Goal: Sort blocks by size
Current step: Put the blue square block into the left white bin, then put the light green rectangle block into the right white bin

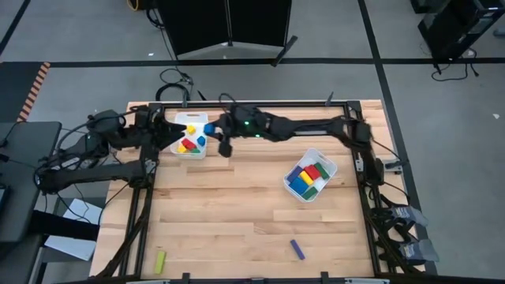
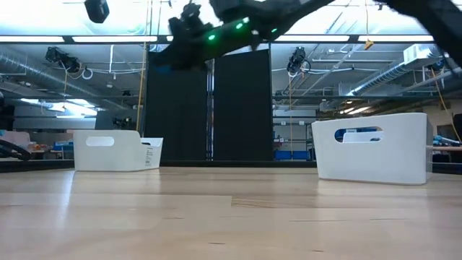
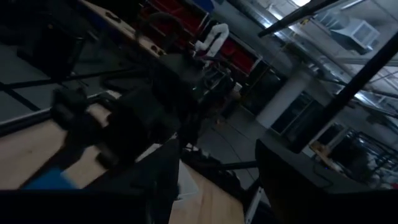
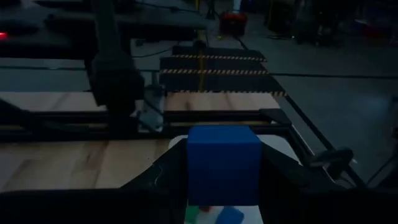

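**Desk:** What goes under this one?

**Photographer:** The right gripper (image 4: pixel 222 205) holds a small blue cube (image 4: pixel 224 163) clamped between its fingers, directly above the left bin (image 1: pixel 190 136), the white one at the table's (image 1: pixel 237 221) far edge. From above, the same cube (image 1: pixel 209 128) shows over that bin's rim, and red, yellow and blue small blocks (image 1: pixel 189 144) already lie inside it.

**Desk:** And the other arm?

**Photographer:** The left gripper (image 1: pixel 167 126) waits just beside the same bin, on the side away from the right arm, its fingers parted and holding nothing.

**Desk:** The rest of the blocks?

**Photographer:** Longer bars fill the right bin (image 1: pixel 310 174), well apart from the left bin. Two bars are unsorted at the near edge, far from the left bin: a yellow-green bar (image 1: pixel 160 261) and a blue-purple bar (image 1: pixel 297 249).

**Desk:** Any risk worth a line?

**Photographer:** As I judge it, the cube hangs near the bin's rim, not over its middle. Released there, it could clip the wall and bounce onto the table. The two grippers also crowd the same bin, so a careless swing of the right arm away from it might knock the left one or shove the bin
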